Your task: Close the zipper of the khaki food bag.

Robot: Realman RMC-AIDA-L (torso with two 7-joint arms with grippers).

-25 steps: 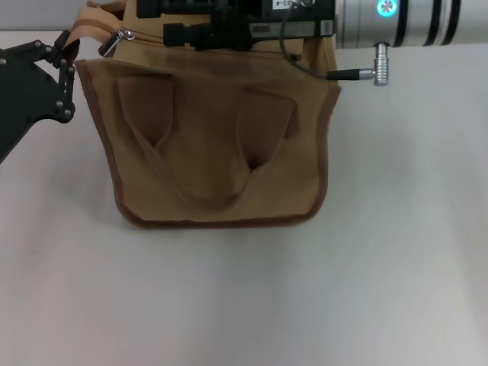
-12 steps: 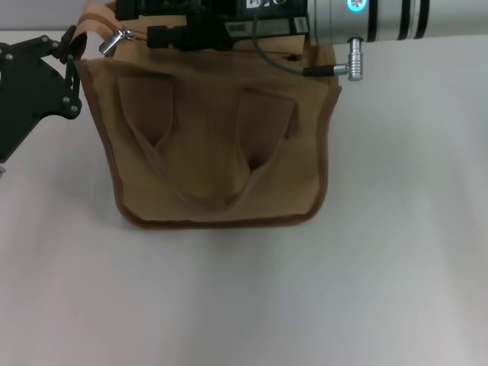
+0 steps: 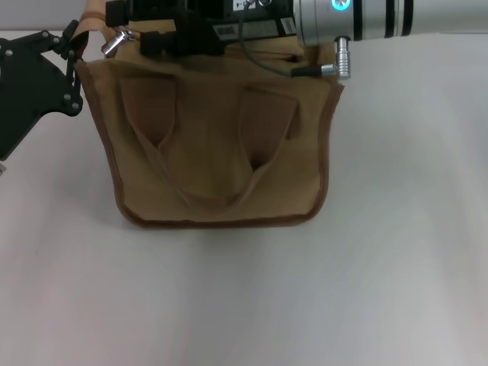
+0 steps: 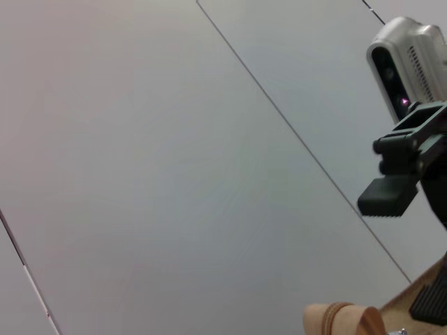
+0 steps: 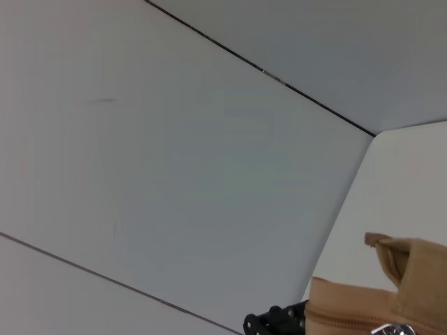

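The khaki food bag [image 3: 221,152] stands on the white table with its handles lying down its front. The zipper's silver slider and pull tab [image 3: 114,40] sit at the bag's top left corner and also show in the right wrist view [image 5: 391,328]. My left gripper [image 3: 72,44] is at that corner, shut on the bag's tan end strap [image 3: 91,17]. My right gripper [image 3: 146,38] reaches in across the bag's top and hangs just right of the slider. In the left wrist view its fingers [image 4: 391,195] stand apart, open, above the strap [image 4: 342,321].
The right arm's silver forearm [image 3: 366,17] and a cable plug [image 3: 341,57] hang over the bag's top right corner. White table [image 3: 244,305] spreads in front of the bag and to both sides. Grey wall panels [image 5: 174,160] stand behind.
My right arm has slid left along the bag's top, bringing its gripper closer to the slider. The left gripper and the bag have barely moved.
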